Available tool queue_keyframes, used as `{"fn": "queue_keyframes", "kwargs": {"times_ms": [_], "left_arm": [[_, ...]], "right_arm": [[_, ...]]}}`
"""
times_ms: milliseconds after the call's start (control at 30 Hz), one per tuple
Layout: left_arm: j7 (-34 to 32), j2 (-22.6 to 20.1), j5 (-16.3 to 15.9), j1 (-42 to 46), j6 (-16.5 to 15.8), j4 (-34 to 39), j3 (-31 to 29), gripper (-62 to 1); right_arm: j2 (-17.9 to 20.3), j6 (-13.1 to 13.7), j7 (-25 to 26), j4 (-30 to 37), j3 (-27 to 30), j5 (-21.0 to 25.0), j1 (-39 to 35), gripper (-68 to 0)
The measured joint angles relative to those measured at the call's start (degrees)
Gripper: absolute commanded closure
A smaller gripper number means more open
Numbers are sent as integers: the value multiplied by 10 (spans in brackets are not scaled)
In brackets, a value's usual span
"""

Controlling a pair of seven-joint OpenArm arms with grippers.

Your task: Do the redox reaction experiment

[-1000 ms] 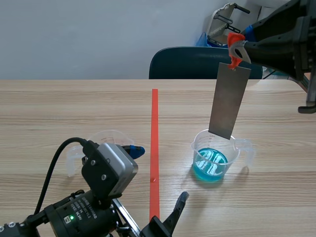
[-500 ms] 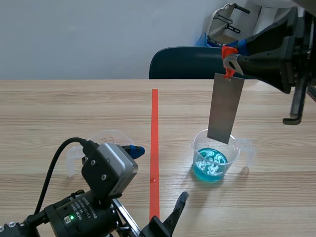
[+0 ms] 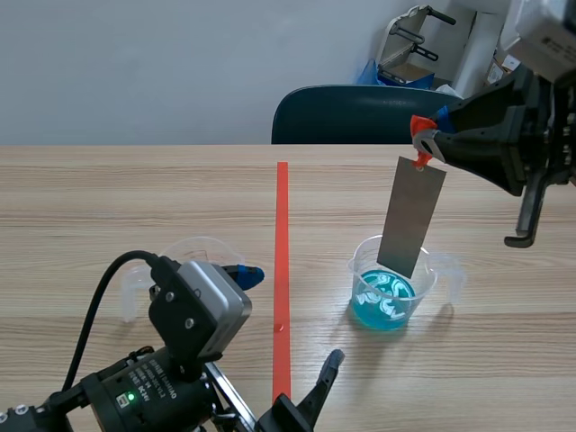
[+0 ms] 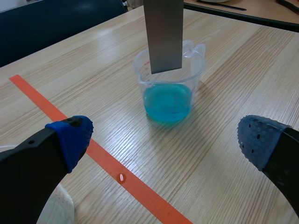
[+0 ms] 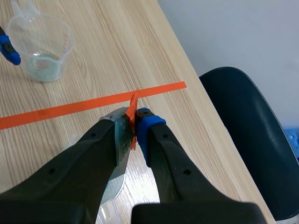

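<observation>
A clear plastic beaker (image 3: 392, 283) holding blue liquid (image 3: 385, 301) stands right of the tape line; in the left wrist view the beaker (image 4: 170, 79) stands ahead of my gripper. A grey metal strip (image 3: 411, 217) with an orange tab at its top hangs from my right gripper (image 3: 427, 144), which is shut on that tab. The strip's lower end (image 4: 163, 35) sits inside the beaker's rim, above the liquid. In the right wrist view the right gripper (image 5: 134, 125) pinches the orange tab. My left gripper (image 4: 163, 140) stands open low over the table, nothing between its fingers.
A second clear beaker (image 3: 184, 261), with no blue liquid in it, stands left of the orange tape line (image 3: 282, 270); in the right wrist view this beaker (image 5: 44, 49) appears beyond the tape. A dark blue chair (image 3: 355, 114) stands behind the table's far edge.
My right gripper has come down and turned, lowering the metal strip so its lower end now dips into the beaker's mouth. The left arm has not moved.
</observation>
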Motion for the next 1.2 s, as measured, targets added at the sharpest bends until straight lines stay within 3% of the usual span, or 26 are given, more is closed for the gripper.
{"fn": "queue_keyframes", "kwargs": {"times_ms": [133,267,500,733,900,1200], "left_arm": [[0,0,0,0,0,0,0,-623],[0,0,0,0,0,0,0,-623],[0,0,0,0,0,0,0,-623],[0,0,0,0,0,0,0,-623],[0,0,0,0,0,0,0,-623],[0,0,0,0,0,0,0,-623]], "right_arm": [[-13,20,29,-28,0,-24,0,-8],[-30,18,78,-68,-2,-57,0,-8],[-56,20,206,-148,-2,-132,0,-8],[-76,20,273,-205,-21,-196,0,-8],[-92,18,297,-222,-21,-208,1,-8],[-92,18,298,-222,-21,-208,1,-8]]}}
